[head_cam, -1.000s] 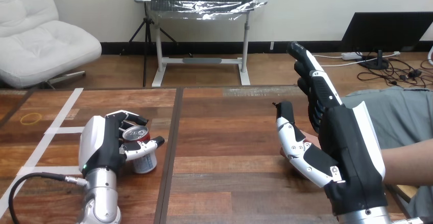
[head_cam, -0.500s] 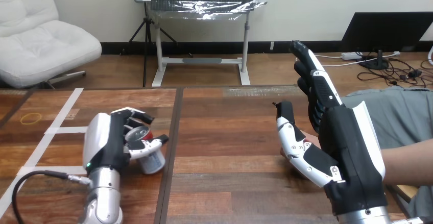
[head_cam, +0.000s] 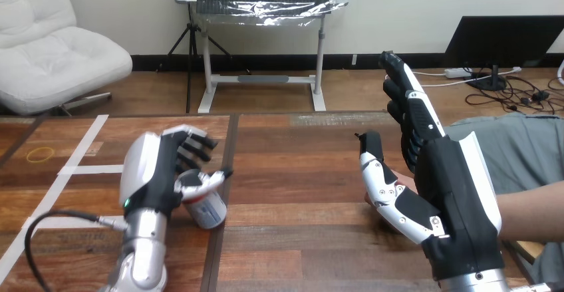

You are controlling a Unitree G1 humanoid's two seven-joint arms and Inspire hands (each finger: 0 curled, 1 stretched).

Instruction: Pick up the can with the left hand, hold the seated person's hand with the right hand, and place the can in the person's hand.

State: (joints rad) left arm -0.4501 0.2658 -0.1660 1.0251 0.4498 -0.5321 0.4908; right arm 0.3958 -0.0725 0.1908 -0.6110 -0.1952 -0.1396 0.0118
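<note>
Two robot hands over a wooden table — the left hand curls fingers and thumb round the tilted can at the table's left and should firm that grip, righting the can before carrying it — while the right hand stands open, fingers straight, beside the person's forearm.

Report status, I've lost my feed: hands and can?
Left hand shut on can, can tilted. Right hand open, upright, person's hand behind it, not gripped. No obstruction seen.
</note>
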